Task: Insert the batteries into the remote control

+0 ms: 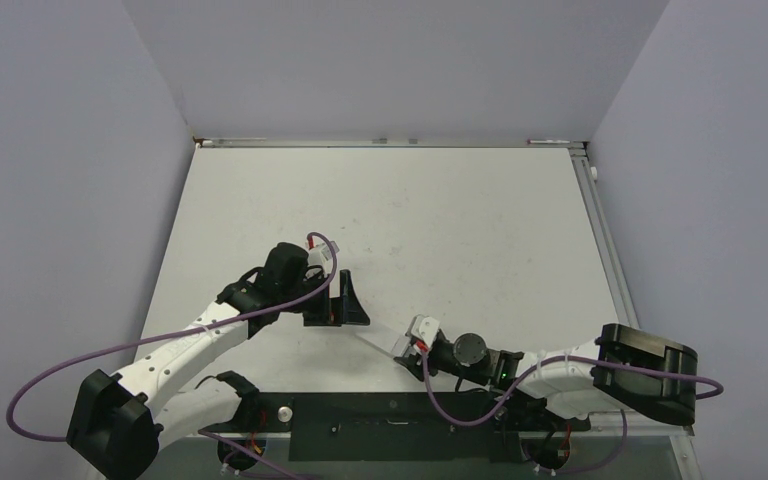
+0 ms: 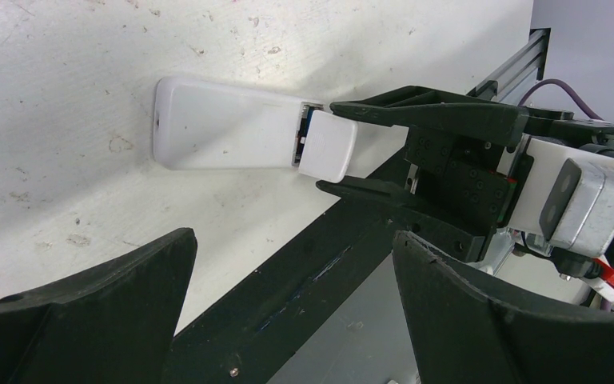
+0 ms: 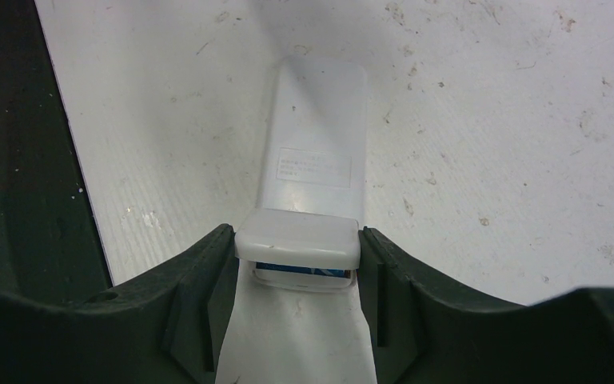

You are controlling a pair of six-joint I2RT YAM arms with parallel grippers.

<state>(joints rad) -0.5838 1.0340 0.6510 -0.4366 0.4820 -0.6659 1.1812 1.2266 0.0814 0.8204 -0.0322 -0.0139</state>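
- Right gripper (image 3: 296, 236): fingers closed on the small white battery cover (image 3: 297, 238), one pad on each of its side edges. Cover is held at the fingertips, not deep in the jaws.
- Remote control (image 3: 316, 136): flat on the table (image 1: 460, 230), plain back up, stretching straight ahead of the right fingertips. Its near end sits under the held cover.
- Blue battery (image 3: 304, 270): a strip of it shows just beneath the cover, in the open bay at that end. The dark battery is not visible in any view, so I cannot tell whether it is seated.
- Left gripper (image 2: 292, 240): jaws wide apart, nothing between them. Remote lies ahead of it and well clear, with no contact.
- Judged step: cover being fitted onto the bay, so the task looks late, pending the second cell.
- Risk 1: in the left wrist view the cover sits skewed to the remote's long edges. Pushing from here may bind it on one side rather than latch it.
- Risk 2: nothing pins the remote. A sliding push along the table could shove the handset away ahead of the fingers.
- Risk 3: the shallow fingertip hold may let the cover pivot or squirt out under load.
- Risk 4: closing over a bay with one cell missing or raised.
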